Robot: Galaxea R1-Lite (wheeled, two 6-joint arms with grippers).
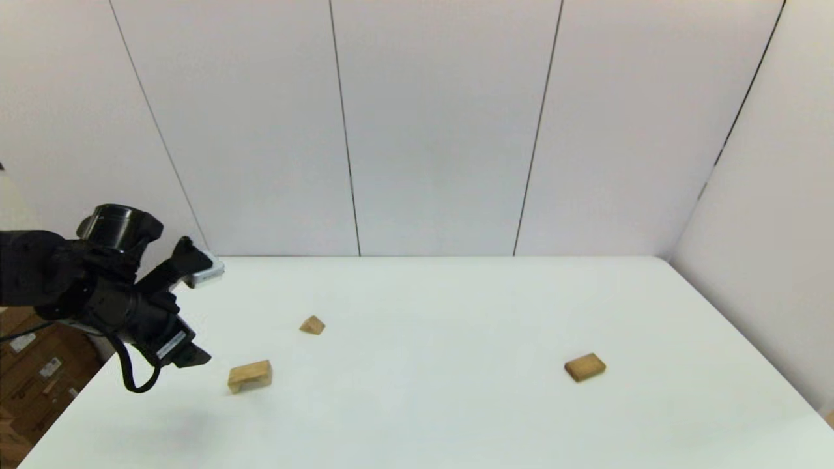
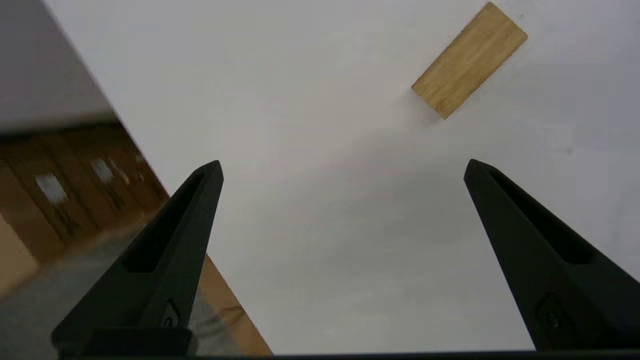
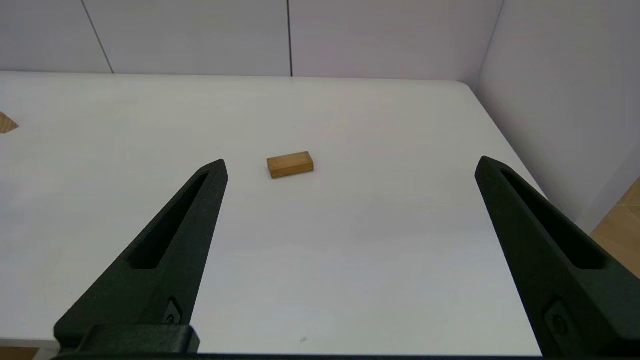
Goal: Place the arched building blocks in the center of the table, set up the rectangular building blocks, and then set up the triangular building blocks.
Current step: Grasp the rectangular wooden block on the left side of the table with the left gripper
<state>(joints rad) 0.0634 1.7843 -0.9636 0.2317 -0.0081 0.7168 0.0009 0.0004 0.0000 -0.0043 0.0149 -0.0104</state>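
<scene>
The left arm reaches in from the left edge of the head view, wrist raised and bent downward, its left gripper (image 2: 342,170) hanging with both black fingers (image 2: 175,240) spread wide apart (nothing between them). The right arm is out of the head view; its right gripper (image 3: 350,167) is likewise spread wide, holding nothing

You will find no text you can read in any of the 3 views. The left arm carries a small white label (image 1: 171,345) near its wrist, but its print is too small to make out. The cardboard boxes (image 1: 40,371) beside the counter (image 1: 443,404) bear pale stickers (blurred, so no words or numbers come through).
</scene>
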